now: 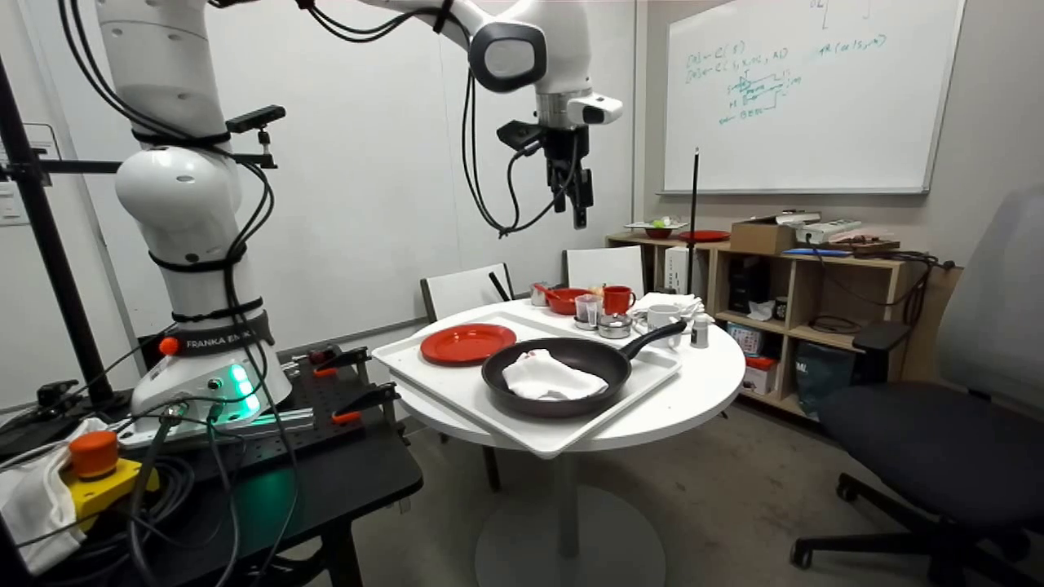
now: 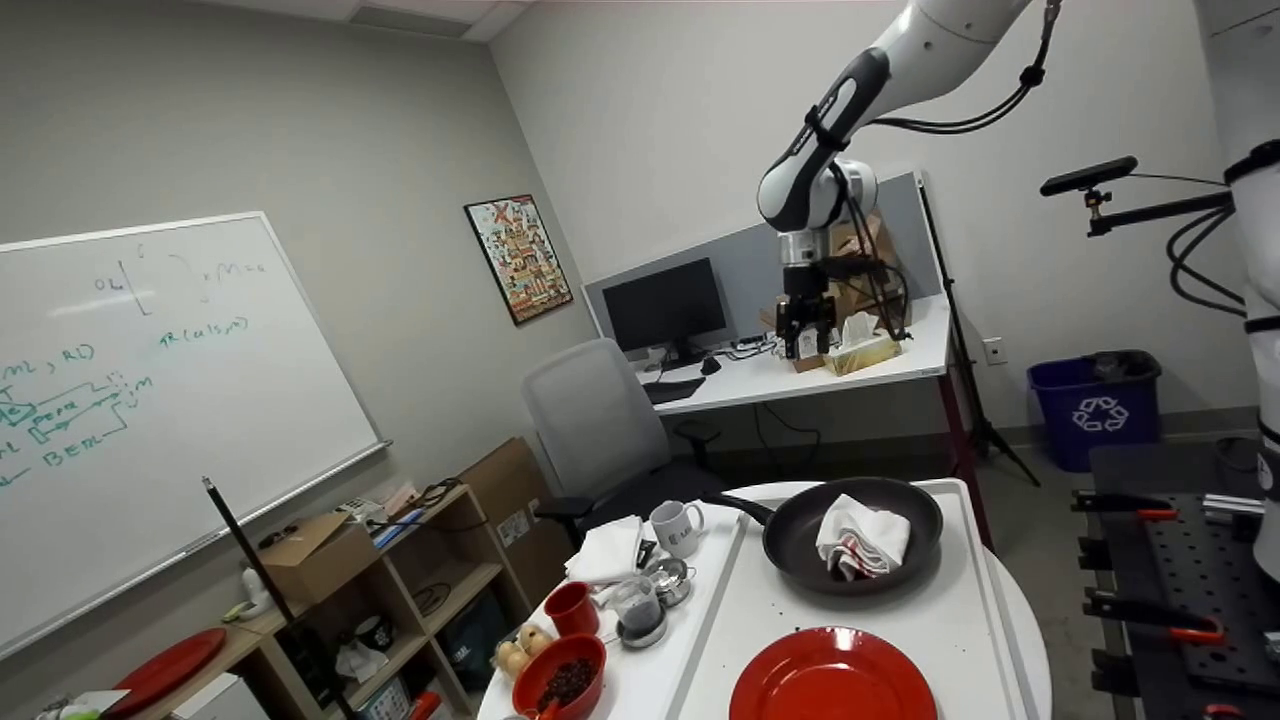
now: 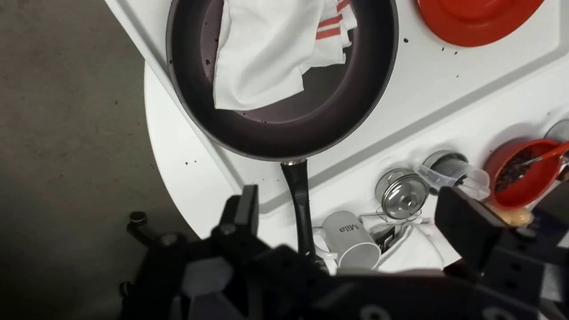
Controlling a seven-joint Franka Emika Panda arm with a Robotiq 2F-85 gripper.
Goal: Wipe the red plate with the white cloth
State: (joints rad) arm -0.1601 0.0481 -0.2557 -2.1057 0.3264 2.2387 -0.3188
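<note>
The red plate (image 1: 469, 343) lies on the white tray, beside a dark frying pan (image 1: 557, 403); at the top right of the wrist view only part of the plate (image 3: 480, 26) shows. Inside the pan rests the folded white cloth (image 2: 865, 538), its red stripes visible in the wrist view, where the cloth (image 3: 271, 53) is cut off by the top edge. My gripper (image 1: 571, 215) hangs high above the table, well clear of both cloth and plate. Its fingers (image 3: 247, 206) stand wide apart and hold nothing; the pan handle and a mug appear far below, between them.
The tray (image 1: 424, 383) covers much of the round table. Behind it stand a white mug (image 2: 677, 530), a glass-lidded pot (image 3: 404, 195), a red bowl (image 2: 560, 680), a red cup (image 2: 572, 608) and white napkins (image 2: 606, 550). The pan handle (image 1: 652, 338) sticks out over the tray rim.
</note>
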